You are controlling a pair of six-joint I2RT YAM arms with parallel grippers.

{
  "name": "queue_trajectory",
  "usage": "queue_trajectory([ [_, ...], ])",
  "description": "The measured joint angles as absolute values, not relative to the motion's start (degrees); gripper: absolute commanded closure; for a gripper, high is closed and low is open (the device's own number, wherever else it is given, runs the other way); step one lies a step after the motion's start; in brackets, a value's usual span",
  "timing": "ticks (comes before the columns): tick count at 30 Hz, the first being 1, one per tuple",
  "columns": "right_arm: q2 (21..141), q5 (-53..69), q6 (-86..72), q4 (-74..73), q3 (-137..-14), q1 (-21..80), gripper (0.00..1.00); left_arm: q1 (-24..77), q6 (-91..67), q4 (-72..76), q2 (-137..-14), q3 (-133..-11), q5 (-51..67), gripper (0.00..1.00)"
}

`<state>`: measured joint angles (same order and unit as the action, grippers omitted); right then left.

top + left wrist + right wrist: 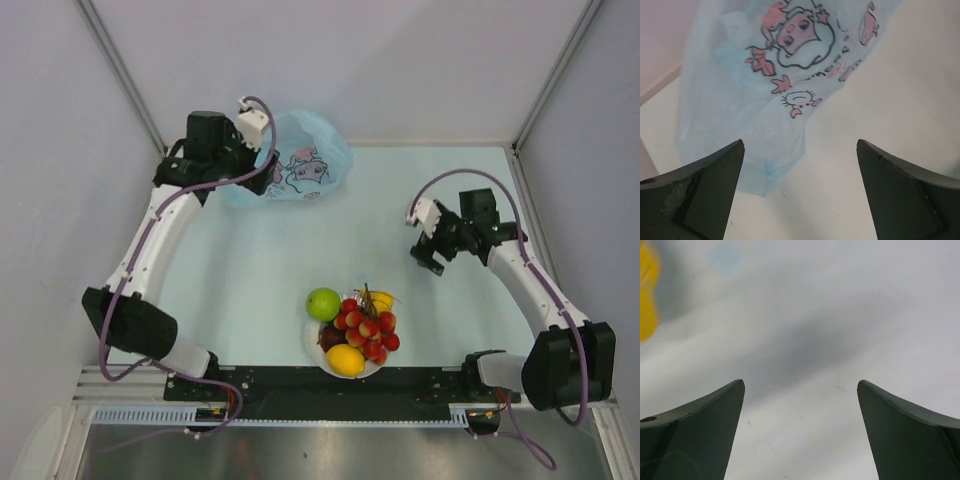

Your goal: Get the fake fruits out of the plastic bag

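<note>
Overhead view of a pale bench (pixel 240 260) with two robot arms. A light-blue bag (pixel 300 160) with a pink cartoon print lies crumpled at the bench's 11 o'clock, by the far edge. The left tool (pixel 263 172) is at the bag's 9 o'clock side, right against its edge; whether it touches cannot be told. In the left wrist view the left tool (pixel 800 145) stands wide and grips nothing, with the bag (pixel 755 90) just beyond its tips.

The fruits sit heaped in a white bowl (pixel 311 338) at the bench's 6 o'clock, well apart from the bag: a green apple (pixel 323 303) at the heap's 11 o'clock, a lemon (pixel 346 360) at 6, and red grapes (pixel 368 330) in the middle.

The right tool (pixel 431 258) hangs over bare bench at 3 o'clock. Its wrist view shows the right tool (pixel 800 385) wide too, nothing between its tips.
</note>
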<state>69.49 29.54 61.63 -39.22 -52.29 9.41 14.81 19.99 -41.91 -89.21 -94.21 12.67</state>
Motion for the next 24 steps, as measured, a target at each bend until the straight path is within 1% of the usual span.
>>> queue_trajectory([
  [3, 72.7, 24.7, 46.7, -33.8, -58.0, 7.8, 0.0, 12.3, 17.7, -38.4, -83.6, -91.9, 10.0, 0.0],
  [5, 74.1, 21.4, 39.0, -31.0, -60.8, 7.2, 0.01, 9.9, 16.1, -35.1, -79.0, -87.5, 8.6, 0.0],
  [10, 78.3, 10.7, 21.3, -28.3, -65.5, 7.0, 0.0, 4.6, 11.6, -25.5, -66.3, -70.0, 1.4, 0.0],
  [13, 80.6, 7.2, 15.2, -29.0, -66.2, 7.0, 0.0, 4.6, 8.8, -22.1, -62.5, -61.7, -1.7, 0.0],
  [16, 81.3, 5.9, 11.7, -30.7, -66.2, 6.7, 0.0, 4.6, 6.4, -19.4, -61.4, -55.8, -3.0, 0.0],
  [20, 81.5, 5.3, 9.8, -30.7, -66.2, 6.3, 0.0, 4.6, 4.4, -18.6, -61.3, -50.8, -3.3, 0.0],
  [24, 82.7, 5.6, 9.0, -30.3, -66.2, 6.0, 0.0, 4.6, 3.3, -18.2, -60.9, -48.2, -2.6, 0.0],
])
